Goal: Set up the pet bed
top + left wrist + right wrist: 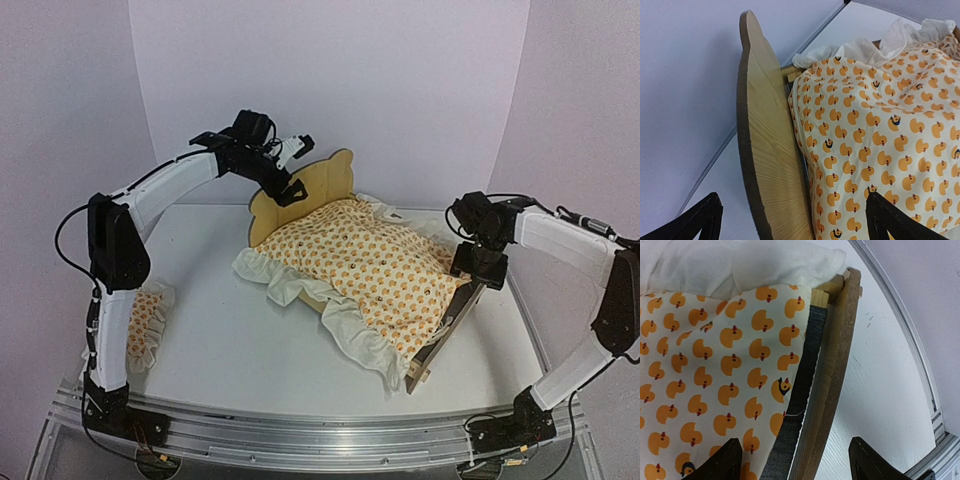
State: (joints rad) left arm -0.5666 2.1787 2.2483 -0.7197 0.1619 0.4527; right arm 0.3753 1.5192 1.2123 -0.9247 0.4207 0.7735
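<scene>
Pet bed (428,360) sat mid-table, running diagonally from its foot corner nearest the arms back to the headboard (335,178) at the far end. Closer in, a small ruffled pillow (150,320) lay beside the left arm's base, well apart from the bed and partly cut off by that arm.

On the right, the right gripper (795,460) hovered with its fingers apart, straddling the wooden footboard without touching it. The duck-print cushion (370,265) covered the frame, its ruffle spilling over the near-left edge. At the far end the left gripper (790,220) was spread wide, one finger on each side of the headboard.

Closing either gripper from here could pinch cushion fabric against the wood and drag the cushion askew.

Only a strip of the dark grey base panel (800,390) showed. The near-left rail was buried under ruffle, and I could not tell whether the frame sat flat.
</scene>
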